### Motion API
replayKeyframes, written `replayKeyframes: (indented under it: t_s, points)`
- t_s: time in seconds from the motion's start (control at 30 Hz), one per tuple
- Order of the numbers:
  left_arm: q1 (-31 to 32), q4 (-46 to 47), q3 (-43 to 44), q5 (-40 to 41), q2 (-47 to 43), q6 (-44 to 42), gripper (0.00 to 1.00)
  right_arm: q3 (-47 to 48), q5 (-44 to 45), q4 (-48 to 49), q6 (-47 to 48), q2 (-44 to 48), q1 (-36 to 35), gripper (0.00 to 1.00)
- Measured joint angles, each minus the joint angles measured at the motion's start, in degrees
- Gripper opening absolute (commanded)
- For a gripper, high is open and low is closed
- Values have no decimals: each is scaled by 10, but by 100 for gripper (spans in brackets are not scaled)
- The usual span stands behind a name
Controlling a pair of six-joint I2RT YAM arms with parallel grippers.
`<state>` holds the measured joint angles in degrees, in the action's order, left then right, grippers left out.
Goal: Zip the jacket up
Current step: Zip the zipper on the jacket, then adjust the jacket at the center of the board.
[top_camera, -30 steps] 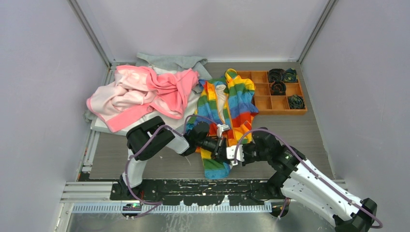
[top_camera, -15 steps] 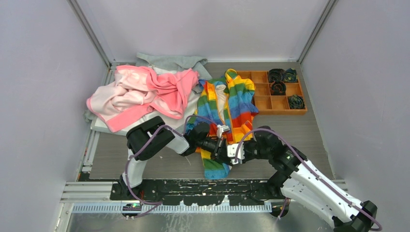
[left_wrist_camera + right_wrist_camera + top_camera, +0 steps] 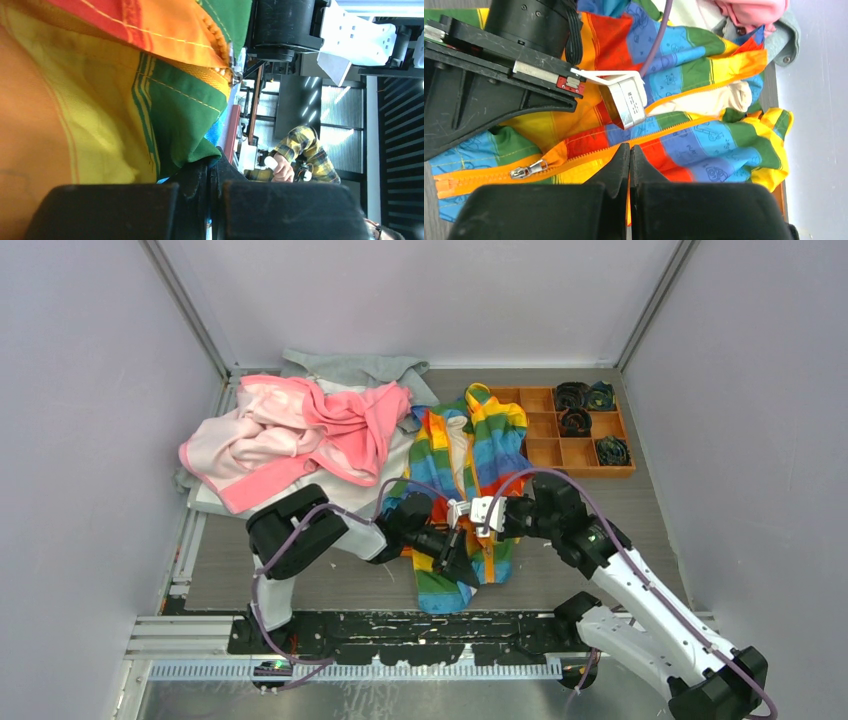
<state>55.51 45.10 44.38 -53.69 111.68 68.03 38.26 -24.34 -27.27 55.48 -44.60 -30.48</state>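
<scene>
The rainbow-striped jacket (image 3: 495, 445) lies on the table with its collar at the far end, its front partly open on the cream lining (image 3: 719, 100). My left gripper (image 3: 461, 563) is shut on the green fabric near the jacket's bottom hem (image 3: 200, 150), next to the orange zipper teeth (image 3: 218, 39). My right gripper (image 3: 472, 520) is shut on nothing, above the orange zipper tape (image 3: 684, 127) about halfway up the front. The silver zipper slider (image 3: 526, 171) sits lower on the zipper, apart from my right fingers, near the left gripper's body (image 3: 489, 85).
A pink garment (image 3: 290, 435) lies heaped at the left over a white one, with a grey garment (image 3: 350, 368) behind it. An orange compartment tray (image 3: 560, 452) with dark rolled items (image 3: 575, 422) stands at the back right, touching the jacket's sleeve.
My right gripper has moved away from the near edge, up along the jacket's front. The jacket's lower part has spread and shifted with it. The left arm has shifted slightly.
</scene>
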Motion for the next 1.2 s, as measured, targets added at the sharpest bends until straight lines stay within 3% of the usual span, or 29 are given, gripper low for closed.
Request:
replayKeyframes:
  t_s: [0.13, 0.27, 0.4, 0.47, 0.57, 0.87, 1.03, 1.2]
  points:
    - [0, -14, -1, 2, -16, -11, 0, 23, -33, -24, -2, -10, 0, 4]
    - [3, -22, -1, 8, -17, -15, 0, 31, -80, -72, -28, -13, 4, 30]
    - [6, -21, -7, 17, -17, -15, 0, 31, -123, -118, -51, -18, 21, 40]
    - [7, -21, -12, 23, -17, -14, 5, 37, -144, -146, -47, -30, 40, 45]
    - [8, -18, -21, 37, -17, -14, 9, 54, -162, -185, -30, -59, 64, 48]
    - [11, -1, -62, 107, -37, -19, 40, 163, -166, -335, 71, -159, 85, 50]
    - [11, -52, -86, 170, -134, -63, 45, 183, -162, -363, 57, -169, 88, 56]
    - [11, -177, -85, 263, -283, -156, 55, 184, -150, -362, -24, -169, 89, 60]
